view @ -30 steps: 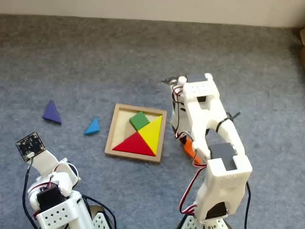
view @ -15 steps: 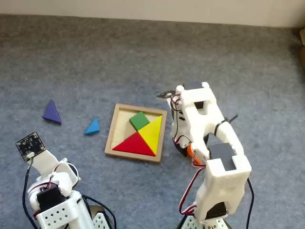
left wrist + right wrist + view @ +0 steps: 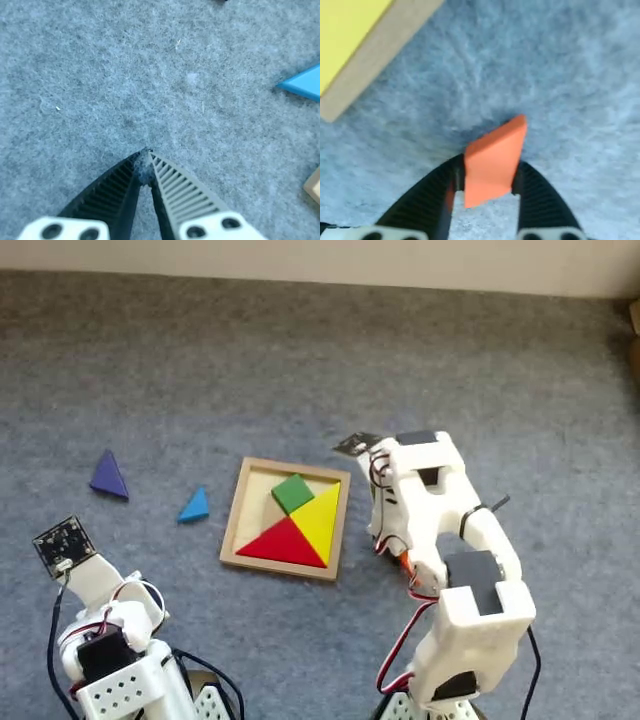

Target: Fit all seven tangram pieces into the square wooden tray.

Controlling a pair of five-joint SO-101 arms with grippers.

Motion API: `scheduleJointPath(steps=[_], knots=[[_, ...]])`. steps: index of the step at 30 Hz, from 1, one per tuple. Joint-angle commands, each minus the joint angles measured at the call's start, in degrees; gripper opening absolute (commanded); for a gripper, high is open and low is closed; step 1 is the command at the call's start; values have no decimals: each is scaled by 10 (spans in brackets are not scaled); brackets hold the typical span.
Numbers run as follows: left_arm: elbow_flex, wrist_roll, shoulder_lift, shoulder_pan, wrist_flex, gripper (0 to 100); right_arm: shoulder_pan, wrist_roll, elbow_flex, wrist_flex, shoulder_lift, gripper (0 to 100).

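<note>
Down at the carpet, the right claw (image 3: 490, 166) is closing on the orange wooden tangram piece (image 3: 497, 150) just outside the square wooden tray (image 3: 233, 517), so this piece is not yet placed.

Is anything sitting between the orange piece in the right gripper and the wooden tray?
Nothing visible does. Bare carpet alone separates the orange piece, between the jaws of the right gripper, from the rim of the tray. Inside, the yellow piece lies nearest that arm; the open space is on the far side.
</note>
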Motion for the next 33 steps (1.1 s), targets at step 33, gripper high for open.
scheduleJointPath(steps=[33], knots=[[11,4,-24,-12,2,6,-249,-638,-5,-272,-194,19]])
